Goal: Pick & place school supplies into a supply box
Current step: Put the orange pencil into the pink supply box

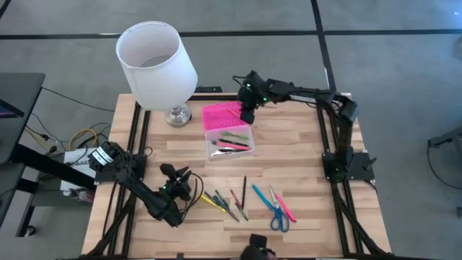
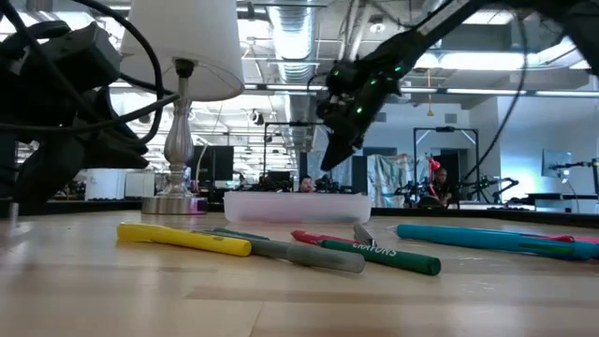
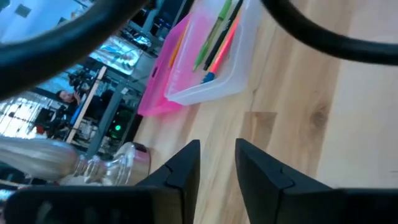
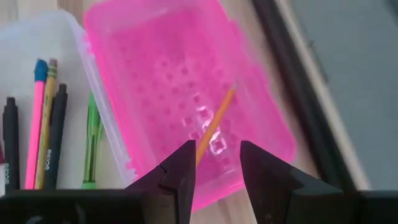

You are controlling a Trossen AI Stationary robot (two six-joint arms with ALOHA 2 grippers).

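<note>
School supplies are split between the supply box (image 1: 229, 137) and the bare wood nearer the table's front edge. The box lies open at the back of the table (image 1: 303, 152), its clear base holding a pink pencil (image 4: 35, 124), a yellowish pencil (image 4: 45, 127), two black pens (image 4: 55, 134) and a green pen (image 4: 93, 140) side by side along its length. Its pink lid (image 4: 186, 93) is folded flat on the far side of the base, and one orange pencil (image 4: 216, 124) lies on the lid's inner face.

Right gripper (image 4: 214, 165) hovers just above that lid, its fingers parted with nothing between them, over the orange pencil's near end. Left gripper (image 3: 217, 165) sits well in front of the box and to its left, jaws a narrow gap apart and empty.

Still in front of the box lie a yellow marker (image 2: 182, 238), a grey pen (image 2: 290, 251), a green marker (image 2: 379, 255), a teal marker (image 2: 477, 238) and the blue-handled scissors (image 1: 279, 219). A white lamp (image 1: 155, 61) stands beside the lid's left end.
</note>
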